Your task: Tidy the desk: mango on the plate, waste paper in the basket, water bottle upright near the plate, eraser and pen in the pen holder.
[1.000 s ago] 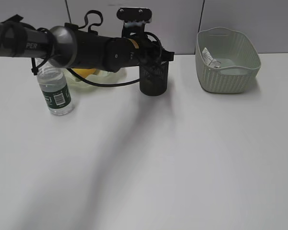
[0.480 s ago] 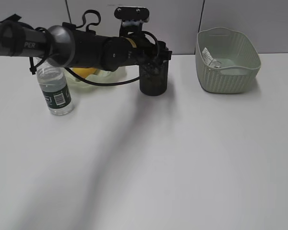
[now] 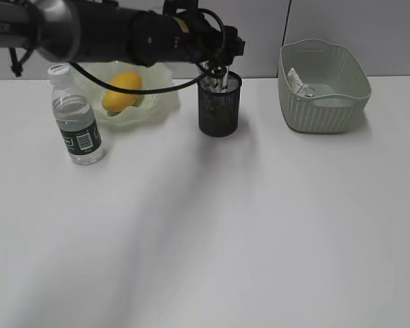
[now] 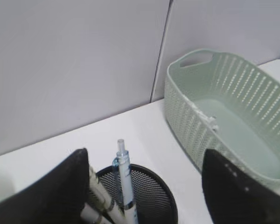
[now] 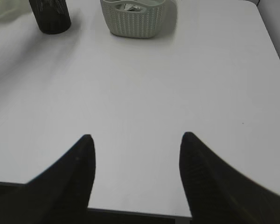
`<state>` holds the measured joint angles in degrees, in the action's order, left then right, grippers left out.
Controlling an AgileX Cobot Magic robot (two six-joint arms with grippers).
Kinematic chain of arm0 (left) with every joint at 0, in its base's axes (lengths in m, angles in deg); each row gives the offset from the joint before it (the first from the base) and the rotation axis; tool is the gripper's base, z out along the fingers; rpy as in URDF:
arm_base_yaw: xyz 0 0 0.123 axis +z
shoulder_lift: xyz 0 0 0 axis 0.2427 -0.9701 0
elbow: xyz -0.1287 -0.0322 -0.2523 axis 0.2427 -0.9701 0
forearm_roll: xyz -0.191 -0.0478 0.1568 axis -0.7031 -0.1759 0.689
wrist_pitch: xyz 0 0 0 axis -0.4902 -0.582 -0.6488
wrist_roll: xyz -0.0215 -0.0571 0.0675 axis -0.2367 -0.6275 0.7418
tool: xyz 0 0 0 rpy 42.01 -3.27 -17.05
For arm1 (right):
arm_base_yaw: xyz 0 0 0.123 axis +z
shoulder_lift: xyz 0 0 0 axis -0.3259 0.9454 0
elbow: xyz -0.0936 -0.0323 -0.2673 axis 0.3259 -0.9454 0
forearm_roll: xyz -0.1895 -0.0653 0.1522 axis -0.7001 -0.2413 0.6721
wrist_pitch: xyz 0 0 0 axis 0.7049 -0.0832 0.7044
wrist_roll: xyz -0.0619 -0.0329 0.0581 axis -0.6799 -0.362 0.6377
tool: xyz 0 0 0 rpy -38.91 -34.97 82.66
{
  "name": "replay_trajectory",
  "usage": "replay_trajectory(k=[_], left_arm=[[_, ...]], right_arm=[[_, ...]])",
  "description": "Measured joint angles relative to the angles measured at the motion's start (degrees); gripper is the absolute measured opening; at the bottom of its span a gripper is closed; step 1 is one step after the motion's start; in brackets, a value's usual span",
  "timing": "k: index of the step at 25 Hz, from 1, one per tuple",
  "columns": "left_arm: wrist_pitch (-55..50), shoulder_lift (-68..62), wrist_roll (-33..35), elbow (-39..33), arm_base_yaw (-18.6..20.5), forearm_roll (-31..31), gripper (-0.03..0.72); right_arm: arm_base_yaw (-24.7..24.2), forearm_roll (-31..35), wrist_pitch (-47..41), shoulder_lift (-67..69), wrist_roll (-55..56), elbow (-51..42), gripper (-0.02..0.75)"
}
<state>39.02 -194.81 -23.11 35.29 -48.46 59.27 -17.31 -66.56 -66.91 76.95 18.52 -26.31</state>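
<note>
The left end effector (image 4: 144,186) was spread above the pen holder (image 3: 219,104), pen (image 4: 124,179) inside; it should lift straight up without touching it.

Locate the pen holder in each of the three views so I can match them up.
Exterior view: pen holder upper centre, between the plate and the basket, under the left arm.
Left wrist view: bottom centre, between the open jaws, a pen standing in it.
Right wrist view: top left corner, cut off by the frame.
Shared landmark: the basket, to the holder's right in all three.
</note>
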Motion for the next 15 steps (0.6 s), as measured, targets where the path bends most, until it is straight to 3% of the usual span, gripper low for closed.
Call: replay_trajectory(k=[5, 15], left_arm=[[-9.7, 6.8, 0.0, 0.0, -0.1, 0.5, 0.571], [-43.6, 19.9, 0.0, 0.2, -0.2, -2.7, 0.561]], right_arm=[[0.0, 0.0, 0.0, 0.0, 0.0, 0.0, 0.458], [0.0, 0.0, 0.0, 0.0, 0.0, 0.0, 0.458]])
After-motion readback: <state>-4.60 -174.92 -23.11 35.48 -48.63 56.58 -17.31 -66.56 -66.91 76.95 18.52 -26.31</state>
